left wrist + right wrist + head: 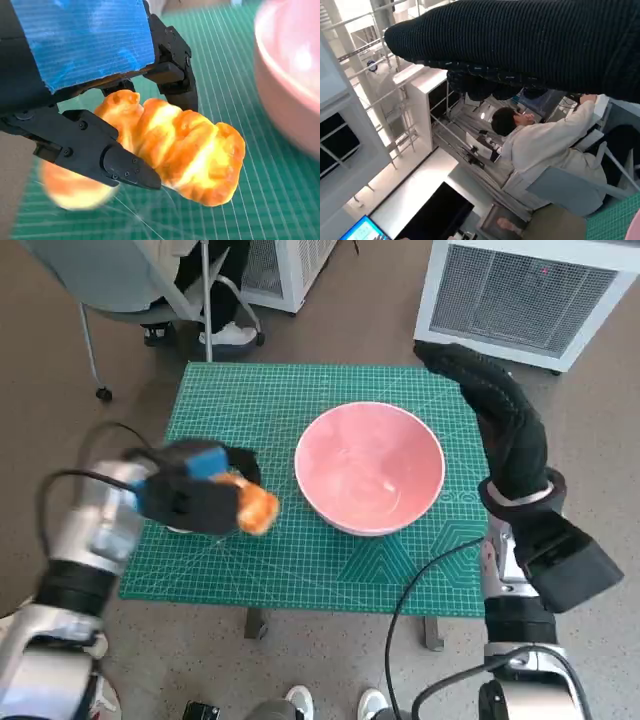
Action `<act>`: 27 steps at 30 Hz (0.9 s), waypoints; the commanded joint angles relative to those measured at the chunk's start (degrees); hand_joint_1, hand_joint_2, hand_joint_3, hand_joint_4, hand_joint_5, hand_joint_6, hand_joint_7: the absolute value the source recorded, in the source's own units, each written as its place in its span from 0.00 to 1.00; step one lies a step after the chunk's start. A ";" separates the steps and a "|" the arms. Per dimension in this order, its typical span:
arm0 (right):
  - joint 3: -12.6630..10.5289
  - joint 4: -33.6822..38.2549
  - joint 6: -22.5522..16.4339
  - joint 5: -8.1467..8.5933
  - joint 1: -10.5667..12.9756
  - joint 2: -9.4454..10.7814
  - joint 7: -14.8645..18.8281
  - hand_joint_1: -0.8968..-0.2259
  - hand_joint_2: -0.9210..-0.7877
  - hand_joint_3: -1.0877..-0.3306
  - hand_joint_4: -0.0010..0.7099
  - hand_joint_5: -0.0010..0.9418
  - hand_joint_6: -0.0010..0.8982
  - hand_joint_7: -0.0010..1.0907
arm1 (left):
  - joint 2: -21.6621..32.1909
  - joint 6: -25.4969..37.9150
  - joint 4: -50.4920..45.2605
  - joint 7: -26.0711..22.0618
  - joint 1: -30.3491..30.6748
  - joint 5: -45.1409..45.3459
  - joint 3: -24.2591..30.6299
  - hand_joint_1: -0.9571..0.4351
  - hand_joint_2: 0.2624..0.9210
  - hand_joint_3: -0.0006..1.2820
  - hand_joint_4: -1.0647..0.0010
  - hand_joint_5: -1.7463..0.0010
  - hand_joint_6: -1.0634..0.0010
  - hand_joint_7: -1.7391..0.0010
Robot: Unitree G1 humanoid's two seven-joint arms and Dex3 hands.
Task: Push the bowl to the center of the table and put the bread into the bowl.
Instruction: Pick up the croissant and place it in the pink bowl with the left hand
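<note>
**benchbot:** So going from the left side of the table: the left hand (195, 495) had the bread (256, 508) clamped in its black fingers (125, 167). In the left wrist view the bread (185, 155) sat between a finger underneath and another behind, the blue-taped back above it. It looked lifted off the green mat (260, 570), though I couldn't swear to it. My guess is it was carried side-on like that so the free end pointed at the bowl.

**mat_nerd:** And the bowl?

**benchbot:** The pink bowl (370, 468) sat upright about mid-table, maybe a touch to the right, with nothing in it. So I'd judge the push part done, or near enough. The bread was just beside its left rim, not over it yet. In the wrist view the bowl's wall (292, 85) was close.

**mat_nerd:** Right hand doing anything?

**benchbot:** Not really. The right hand (478, 375) in the knitted glove was stretched out near the mat's far right corner, well clear of the bowl, holding nothing. Fingers looked roughly straight, loose rather than clenched. Its own wrist view showed only the glove (530, 45) as a dark band, plus a person in a pale top at a desk behind. Probably parked there to stay out of the way.

**mat_nerd:** Next move?

**benchbot:** I'd say lift over the rim, then let go.
</note>
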 commanded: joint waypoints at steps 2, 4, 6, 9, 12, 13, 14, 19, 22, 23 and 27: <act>0.19 0.24 0.64 0.01 1.23 -0.37 -0.38 0.37 0.00 0.39 0.44 0.06 0.00 0.64 | 0.98 2.74 -5.97 -3.68 -3.96 -5.76 4.46 0.69 0.98 0.04 0.36 0.26 0.29 0.48; 0.18 0.31 0.69 0.13 1.15 -0.37 -0.36 0.37 0.00 0.39 0.44 0.06 0.00 0.64 | 0.49 3.54 -7.41 -4.01 -5.11 -7.19 5.48 0.69 0.98 0.04 0.36 0.24 0.27 0.51; 0.19 0.38 0.72 0.24 1.09 -0.36 -0.32 0.37 0.00 0.39 0.44 0.06 0.00 0.64 | -0.46 3.55 -8.10 -3.57 -6.52 -8.55 6.35 0.69 0.97 0.03 0.36 0.25 0.26 0.52; 0.15 0.67 0.68 0.38 0.92 -0.34 -0.24 0.37 0.00 0.39 0.43 0.06 0.00 0.64 | -2.25 3.42 -8.32 -2.01 -8.69 -9.58 6.95 0.69 0.96 0.03 0.33 0.28 0.27 0.49; 0.17 0.85 0.59 0.36 0.78 -0.19 -0.30 0.37 0.00 0.40 0.43 0.06 0.00 0.64 | -4.98 2.96 -8.68 1.57 -10.63 -9.01 6.74 0.69 0.97 0.03 0.32 0.33 0.30 0.43; 0.19 0.91 0.54 0.31 0.75 -0.15 -0.34 0.37 0.00 0.40 0.43 0.06 0.00 0.64 | -5.64 2.73 -8.70 2.59 -11.02 -8.67 6.60 0.69 0.98 0.03 0.32 0.34 0.30 0.41; 0.20 0.88 0.51 0.28 0.77 -0.11 -0.37 0.37 0.00 0.40 0.43 0.06 0.00 0.64 | -6.56 2.35 -8.58 4.07 -11.54 -8.04 6.27 0.69 0.98 0.03 0.32 0.35 0.31 0.40; 0.29 0.92 0.46 0.14 0.72 0.12 -0.53 0.38 0.00 0.39 0.43 0.06 0.00 0.64 | -10.30 -1.41 -5.16 10.73 -13.91 -4.89 3.94 0.69 0.98 0.02 0.33 0.38 0.31 0.36; 0.31 0.91 0.35 0.24 0.80 0.18 -0.50 0.38 0.00 0.39 0.43 0.06 0.00 0.64 | -12.38 -5.26 0.16 14.65 -15.64 -2.70 1.93 0.69 0.99 0.02 0.33 0.39 0.32 0.34; 0.31 0.99 0.29 0.28 0.79 0.21 -0.48 0.38 0.00 0.39 0.43 0.06 0.00 0.64 | -12.96 -6.52 2.19 15.81 -16.26 -2.08 1.34 0.69 1.00 0.02 0.33 0.39 0.33 0.34; 0.27 1.04 0.26 0.64 0.83 0.23 -0.31 0.38 0.00 0.39 0.43 0.06 0.00 0.64 | -15.07 -11.04 11.02 20.58 -19.15 1.05 -1.28 0.69 1.00 0.03 0.34 0.38 0.36 0.33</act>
